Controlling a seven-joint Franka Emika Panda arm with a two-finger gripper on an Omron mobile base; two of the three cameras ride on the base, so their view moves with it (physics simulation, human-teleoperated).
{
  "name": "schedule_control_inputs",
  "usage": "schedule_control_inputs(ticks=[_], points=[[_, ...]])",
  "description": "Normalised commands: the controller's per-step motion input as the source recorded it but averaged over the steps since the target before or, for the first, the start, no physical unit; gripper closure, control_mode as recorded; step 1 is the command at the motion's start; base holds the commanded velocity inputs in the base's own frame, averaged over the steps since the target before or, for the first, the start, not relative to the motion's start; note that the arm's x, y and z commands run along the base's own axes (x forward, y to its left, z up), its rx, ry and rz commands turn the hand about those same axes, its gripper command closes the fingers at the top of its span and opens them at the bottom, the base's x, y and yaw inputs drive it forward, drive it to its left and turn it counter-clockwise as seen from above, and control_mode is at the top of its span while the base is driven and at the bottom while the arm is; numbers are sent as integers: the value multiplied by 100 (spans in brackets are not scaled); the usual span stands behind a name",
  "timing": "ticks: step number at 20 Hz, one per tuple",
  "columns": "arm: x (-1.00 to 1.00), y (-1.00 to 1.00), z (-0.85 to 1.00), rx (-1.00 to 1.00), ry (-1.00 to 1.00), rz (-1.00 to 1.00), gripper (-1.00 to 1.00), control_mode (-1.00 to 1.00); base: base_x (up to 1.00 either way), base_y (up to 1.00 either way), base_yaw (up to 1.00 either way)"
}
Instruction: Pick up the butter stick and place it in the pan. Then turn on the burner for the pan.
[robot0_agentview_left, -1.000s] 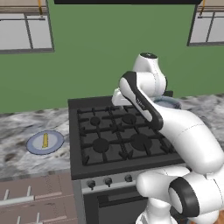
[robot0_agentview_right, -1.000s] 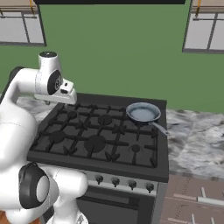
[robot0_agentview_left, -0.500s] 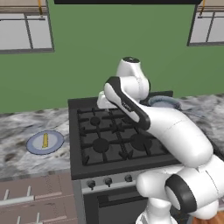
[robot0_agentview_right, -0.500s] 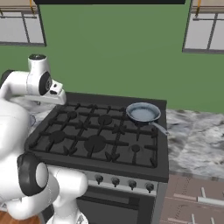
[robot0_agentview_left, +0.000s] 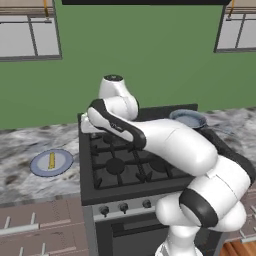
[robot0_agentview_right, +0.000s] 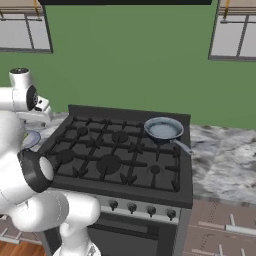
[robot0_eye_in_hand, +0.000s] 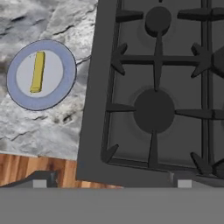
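Note:
The butter stick (robot0_eye_in_hand: 37, 72) is a thin yellow bar lying on a blue-rimmed plate (robot0_eye_in_hand: 17, 98) on the marble counter left of the stove; it also shows as the butter stick (robot0_agentview_left: 51, 160) on the plate (robot0_agentview_left: 36, 165). The grey-blue pan (robot0_agentview_right: 163, 129) sits on the stove's back right grate, its silvery handle pointing right, and it covers its burner. The pan (robot0_agentview_left: 189, 118) is partly hidden behind my arm. My gripper (robot0_eye_in_hand: 111, 180) hangs high over the stove's left edge, to the right of the plate, open and empty.
The black stove (robot0_agentview_right: 120, 150) has several bare burners and a row of knobs (robot0_agentview_right: 142, 209) along its front. Marble counter (robot0_agentview_right: 225, 160) runs on both sides. My white arm (robot0_agentview_left: 165, 142) reaches across the stove top. A green wall and windows stand behind.
My arm has swung left across the stove, from near its middle to its left back corner. The jaws stayed open. Pan, plate and butter stick have not moved.

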Motion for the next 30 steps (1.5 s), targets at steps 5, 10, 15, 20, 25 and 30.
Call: schedule_control_inputs(ticks=[5, 10, 15, 20, 25, 30], points=[[7, 98, -36, -11, 6, -2, -100, -100, 0, 0, 0], [26, 82, -37, -5, 0, -3, -100, -100, 0, 0, 0], [33, 58, -35, -5, 0, 0, -100, -100, 0, 0, 0], [35, 47, -40, -3, 0, 0, -100, -100, 0, 0, 0], [36, 39, -32, -1, 0, -4, -100, -100, 0, 0, 0], [36, 26, -31, 0, 0, -7, -100, -100, 0, 0, 0]])
